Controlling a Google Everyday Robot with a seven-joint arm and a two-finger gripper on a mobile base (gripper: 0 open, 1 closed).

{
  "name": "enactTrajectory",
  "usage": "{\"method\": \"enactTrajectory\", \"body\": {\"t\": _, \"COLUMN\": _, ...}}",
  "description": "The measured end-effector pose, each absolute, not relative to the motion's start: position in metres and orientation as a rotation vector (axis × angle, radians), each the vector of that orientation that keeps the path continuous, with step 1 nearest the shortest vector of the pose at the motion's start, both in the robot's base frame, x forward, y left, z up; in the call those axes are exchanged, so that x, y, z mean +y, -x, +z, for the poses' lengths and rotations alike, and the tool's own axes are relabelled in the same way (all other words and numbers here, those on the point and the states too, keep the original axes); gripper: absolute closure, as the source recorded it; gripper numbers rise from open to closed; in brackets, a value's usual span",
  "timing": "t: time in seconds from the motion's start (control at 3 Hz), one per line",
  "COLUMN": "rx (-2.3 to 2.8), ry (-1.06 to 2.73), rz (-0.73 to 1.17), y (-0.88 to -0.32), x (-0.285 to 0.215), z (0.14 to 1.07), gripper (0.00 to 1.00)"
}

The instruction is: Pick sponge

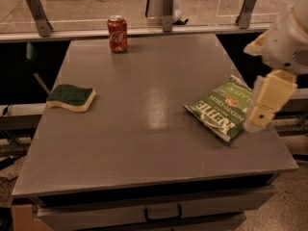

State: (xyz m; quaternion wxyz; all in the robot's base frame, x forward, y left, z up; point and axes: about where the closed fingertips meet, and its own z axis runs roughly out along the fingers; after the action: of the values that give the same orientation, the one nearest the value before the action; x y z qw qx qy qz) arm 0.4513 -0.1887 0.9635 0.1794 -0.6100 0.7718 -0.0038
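Foam suggests the sponge [71, 97], near the worktop's [154, 143] left edge, is light and squashy, so it is best pinched across its pale sides. The pincer [260, 117] hangs far right, and it is fully open.

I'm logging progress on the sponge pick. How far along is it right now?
Done: nothing yet. The sponge lies untouched near the left edge of the table. In hand: the end effector hangs at the table's right side, by the green chip bag, holding nothing and well apart from the sponge. Left: cross to the sponge, come down on it, grasp and lift.
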Motion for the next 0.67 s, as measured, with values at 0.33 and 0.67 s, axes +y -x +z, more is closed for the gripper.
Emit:
{"method": "enactTrajectory", "body": {"t": 0.33, "rx": 2.076, "ry": 1.767, "rz": 0.147, "y": -0.477, "x": -0.126, "z": 0.941, "gripper": 0.00}}
{"method": "enactTrajectory", "body": {"t": 0.67, "rx": 1.944, "ry": 1.818, "rz": 0.314, "y": -0.505, "x": -0.046, "z": 0.922, "gripper": 0.00}}
